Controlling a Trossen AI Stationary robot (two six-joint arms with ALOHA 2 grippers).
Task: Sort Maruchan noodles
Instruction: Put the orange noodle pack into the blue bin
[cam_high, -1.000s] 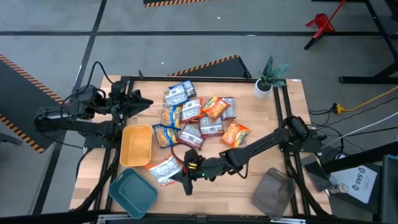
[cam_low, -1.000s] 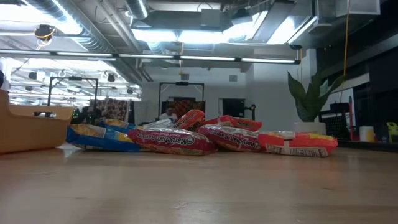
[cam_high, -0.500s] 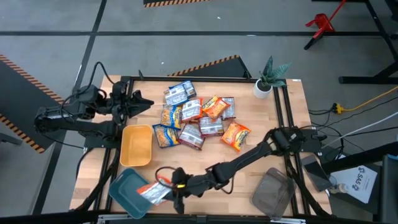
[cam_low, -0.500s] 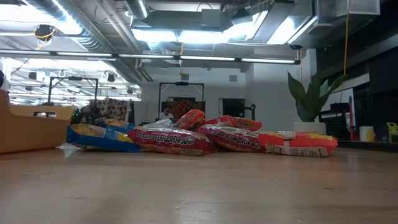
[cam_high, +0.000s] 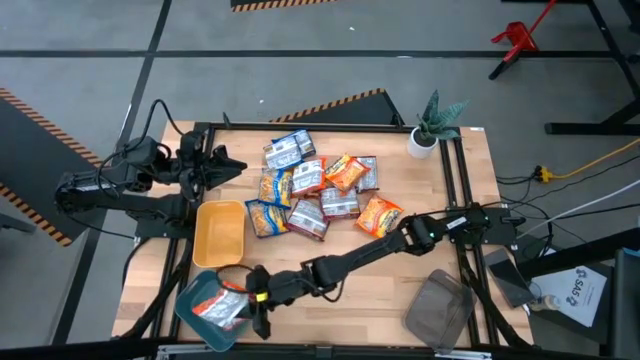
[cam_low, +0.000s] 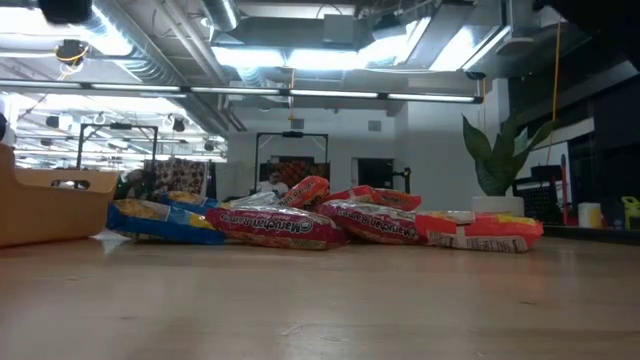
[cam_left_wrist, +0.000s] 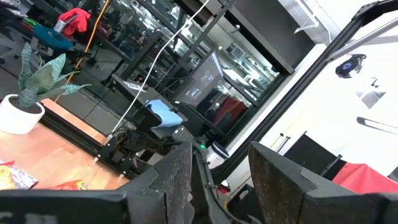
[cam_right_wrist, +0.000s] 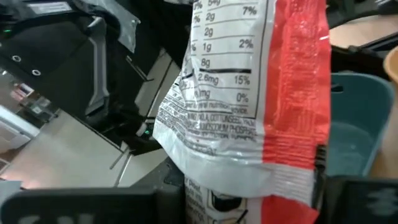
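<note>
while right gripper (cam_high: 252, 300) clamps red-and-silver noodle packet (cam_high: 222, 306) at lower left of frame, packet hangs directly over teal tray (cam_high: 195, 298); left gripper (cam_high: 222, 163) parked upper left, slightly parted, empty.

The held packet (cam_right_wrist: 249, 106) is red and white with black nutrition print. The tray (cam_high: 196, 296) beneath it is teal; the tray (cam_high: 218, 232) at its 12 o'clock is yellow. The pile of packets (cam_high: 318, 187) mixes orange, blue-and-silver and red-brown wrappers. The tray (cam_high: 437, 310) at 5 o'clock looks grey, perhaps translucent.
</note>
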